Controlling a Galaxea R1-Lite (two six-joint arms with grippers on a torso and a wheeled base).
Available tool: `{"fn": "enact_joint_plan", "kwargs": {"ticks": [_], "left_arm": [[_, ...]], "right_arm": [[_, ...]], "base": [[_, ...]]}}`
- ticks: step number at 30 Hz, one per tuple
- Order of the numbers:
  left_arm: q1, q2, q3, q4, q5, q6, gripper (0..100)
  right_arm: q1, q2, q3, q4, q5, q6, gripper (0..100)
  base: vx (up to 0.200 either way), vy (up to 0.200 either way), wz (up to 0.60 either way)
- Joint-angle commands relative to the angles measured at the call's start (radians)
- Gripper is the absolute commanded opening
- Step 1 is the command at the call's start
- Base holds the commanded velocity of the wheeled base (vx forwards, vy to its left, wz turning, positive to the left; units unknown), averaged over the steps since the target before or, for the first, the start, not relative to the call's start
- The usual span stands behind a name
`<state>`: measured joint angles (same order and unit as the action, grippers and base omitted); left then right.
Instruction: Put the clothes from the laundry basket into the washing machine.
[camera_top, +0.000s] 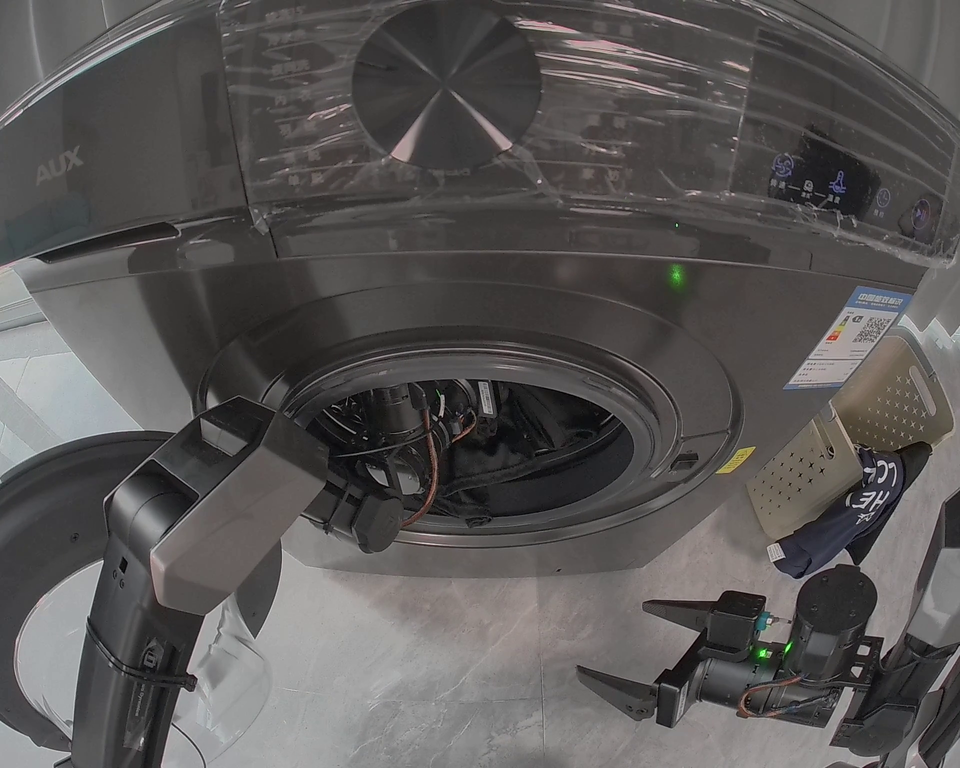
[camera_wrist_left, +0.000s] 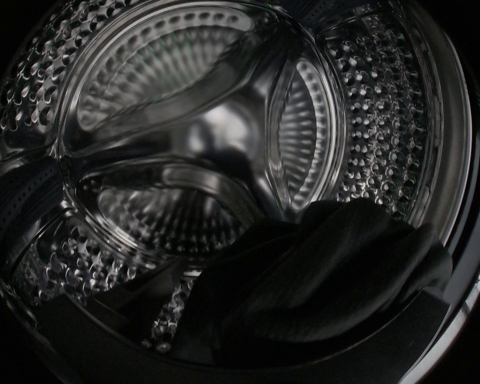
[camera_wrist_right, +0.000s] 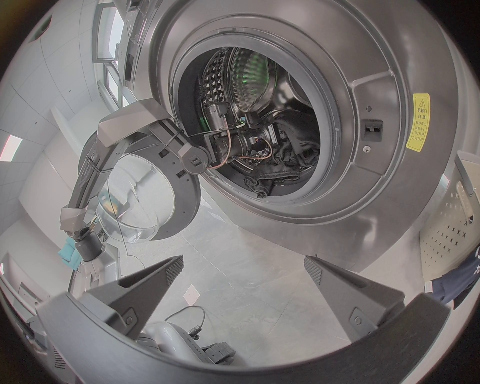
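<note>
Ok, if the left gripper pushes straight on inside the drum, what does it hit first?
Probably the drum's back wall; the left gripper faces it, and the dark garment lies lower, under that line. Depth is unclear.

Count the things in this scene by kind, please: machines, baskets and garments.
Washing machine: 1
Laundry basket: 1
Garments: 2, a black garment inside the machine and a navy garment hanging over the basket's edge
Total: 4
</note>
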<state>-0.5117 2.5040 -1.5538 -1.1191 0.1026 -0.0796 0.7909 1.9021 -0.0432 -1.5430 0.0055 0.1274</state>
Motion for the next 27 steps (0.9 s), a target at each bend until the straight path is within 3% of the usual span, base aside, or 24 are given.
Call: {"fn": "enact_joint_plan", "kwargs": {"ticks": [1, 12, 22, 23, 26, 27], "left_arm": [[-0.011, -0.079, 0.135, 0.021, 0.005, -0.002, 100], [-0.082, -0.182, 0.376, 0.048, -0.003, 0.003, 100], [-0.085, -0.079, 0.279, 0.045, -0.004, 0.006, 100], [-0.082, -0.067, 0.264, 0.044, 0.002, 0.007, 0], [-0.077, -0.036, 0.21, 0.041, 0.011, 0.006, 0], [-0.071, 0.006, 0.129, 0.035, 0.043, 0.006, 0]], "right_arm": [[-0.002, 0.005, 0.0, 0.0, 0.002, 0.0, 100], [-0.002, -0.002, 0.0, 0.0, 0.002, 0.0, 100], [0.002, 0.002, 0.0, 0.0, 0.001, 0.0, 100], [0.002, 0.003, 0.0, 0.0, 0.001, 0.0, 100], [0.002, 0.005, 0.0, 0.0, 0.002, 0.0, 100], [0.001, 0.006, 0.0, 0.0, 0.002, 0.001, 100]], "base": [[0.0, 0.0, 0.0], [0.0, 0.0, 0.0], [0.0, 0.0, 0.0], [0.0, 0.0, 0.0], [0.0, 0.0, 0.0], [0.0, 0.0, 0.0]]}}
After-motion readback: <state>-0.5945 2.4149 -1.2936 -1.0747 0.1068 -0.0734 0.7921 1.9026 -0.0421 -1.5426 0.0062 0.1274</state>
